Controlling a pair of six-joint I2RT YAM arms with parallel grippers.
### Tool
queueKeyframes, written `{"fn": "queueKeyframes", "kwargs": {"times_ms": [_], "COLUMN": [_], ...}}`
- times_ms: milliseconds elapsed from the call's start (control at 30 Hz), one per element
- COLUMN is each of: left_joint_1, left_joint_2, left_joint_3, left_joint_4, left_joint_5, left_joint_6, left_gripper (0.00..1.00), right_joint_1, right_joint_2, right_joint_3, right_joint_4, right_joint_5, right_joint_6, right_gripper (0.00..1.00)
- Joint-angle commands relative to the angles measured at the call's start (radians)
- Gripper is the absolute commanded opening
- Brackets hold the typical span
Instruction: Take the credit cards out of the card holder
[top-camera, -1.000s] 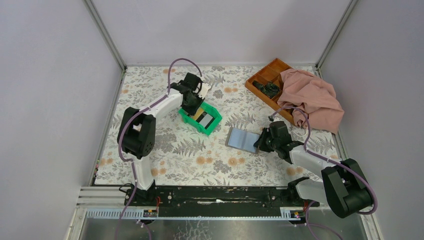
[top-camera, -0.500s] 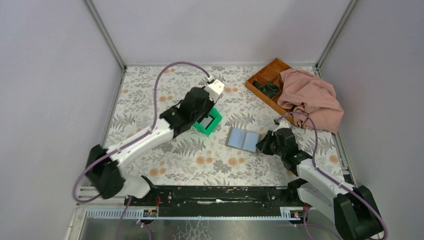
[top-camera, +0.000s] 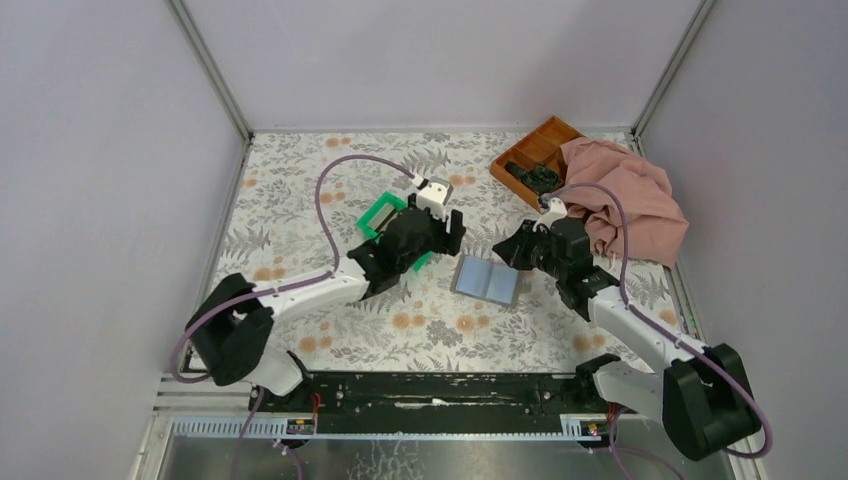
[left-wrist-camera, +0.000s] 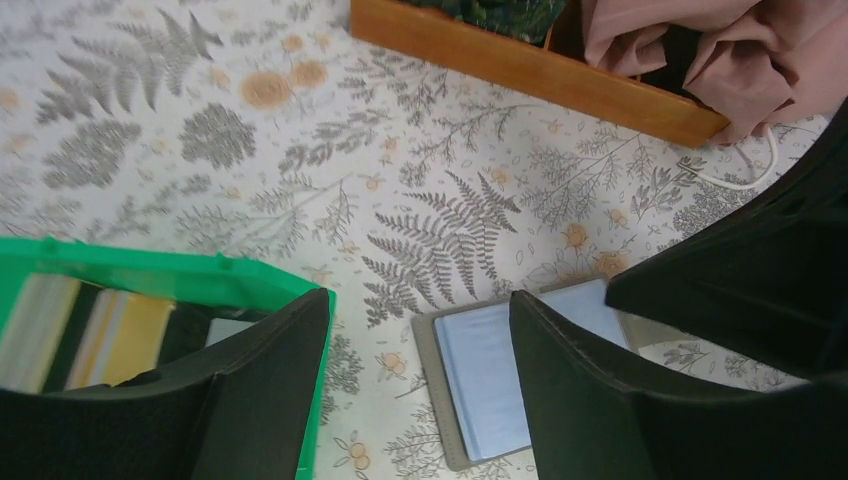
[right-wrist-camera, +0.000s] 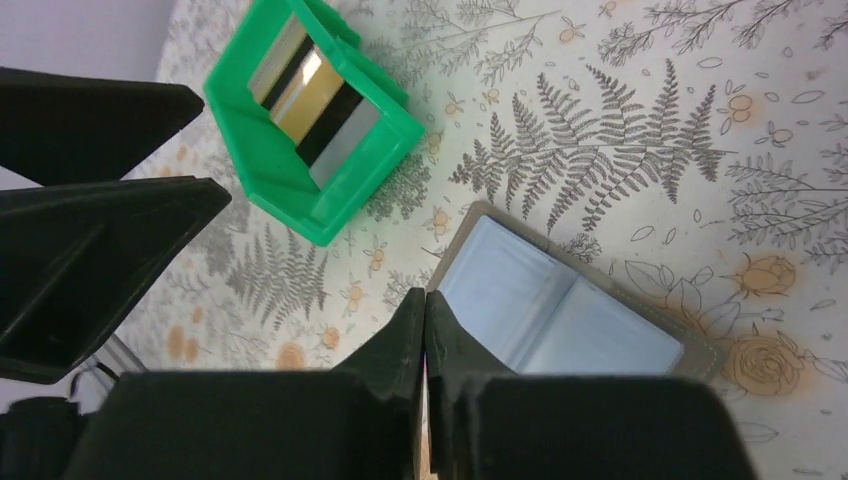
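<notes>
Floral table (top-camera: 300, 200), credit cards (right-wrist-camera: 310, 95) part-hidden in bin (right-wrist-camera: 300, 190), cloth (top-camera: 625, 195) covering tray (top-camera: 530, 150)

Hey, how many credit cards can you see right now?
3, all in the green bin, side by side: whitish card, gold card, grey card. More may be hidden underneath; none shows in the card holder.

Bright, even, diffuse light falls from above, and shadows on the table (top-camera: 290, 190) are faint and soft-edged. The overhead view is sharp. In the wrist views the near black fingers (left-wrist-camera: 590, 400) look soft, and a pale glare streaks the credit cards (right-wrist-camera: 308, 68).
</notes>
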Motion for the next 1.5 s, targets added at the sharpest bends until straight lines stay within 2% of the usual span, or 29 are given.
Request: {"fn": "queueKeyframes", "kwargs": {"times_ms": [0,33,67,100,133,333,500,800,967,1167,1400,1467], "left_joint_1": [0.004,0.004,0.004,0.004,0.004,0.004,0.008,0.007,0.009,0.008,0.01,0.012], "left_joint_2": [0.036,0.033,0.023,0.016,0.011,0.061,0.15,0.157,0.184,0.207,0.231,0.24], "left_joint_3": [-0.025,-0.075,-0.118,-0.149,-0.166,-0.154,-0.124,-0.123,-0.105,-0.096,-0.073,-0.057], "left_joint_4": [0.084,0.148,0.2,0.234,0.238,0.224,0.209,0.191,0.176,0.172,0.135,0.108], "left_joint_5": [-0.017,-0.013,-0.021,-0.036,-0.044,0.044,0.056,0.007,0.027,0.042,0.042,0.038], "left_joint_6": [-0.151,-0.155,-0.166,-0.178,-0.183,-0.201,-0.217,-0.222,-0.237,-0.258,-0.271,-0.273], "left_gripper": [0.74,0.76,0.84,0.98,1.0,1.0,1.0,0.96,0.95,0.94,0.95,0.95], "right_joint_1": [0.048,0.075,0.107,0.131,0.144,0.209,0.296,0.297,0.287,0.211,0.197,0.199], "right_joint_2": [0.122,0.132,0.141,0.148,0.157,0.219,0.326,0.463,0.513,0.486,0.338,0.283], "right_joint_3": [0.057,0.069,0.08,0.084,0.081,0.025,0.106,0.212,0.249,0.22,0.173,0.163], "right_joint_4": [0.037,0.018,-0.001,-0.012,-0.01,0.093,-0.022,-0.23,-0.296,-0.283,-0.26,-0.277], "right_joint_5": [-0.076,-0.038,0.008,0.049,0.057,0.055,0.106,0.275,0.381,0.414,0.402,0.342], "right_joint_6": [-0.05,-0.079,-0.109,-0.134,-0.145,-0.199,-0.248,-0.208,-0.178,-0.131,-0.121,-0.123], "right_gripper": [0.0,0.0,0.0,0.0,0.0,0.0,0.0,0.0,0.0,0.0,0.0,0.0]}}
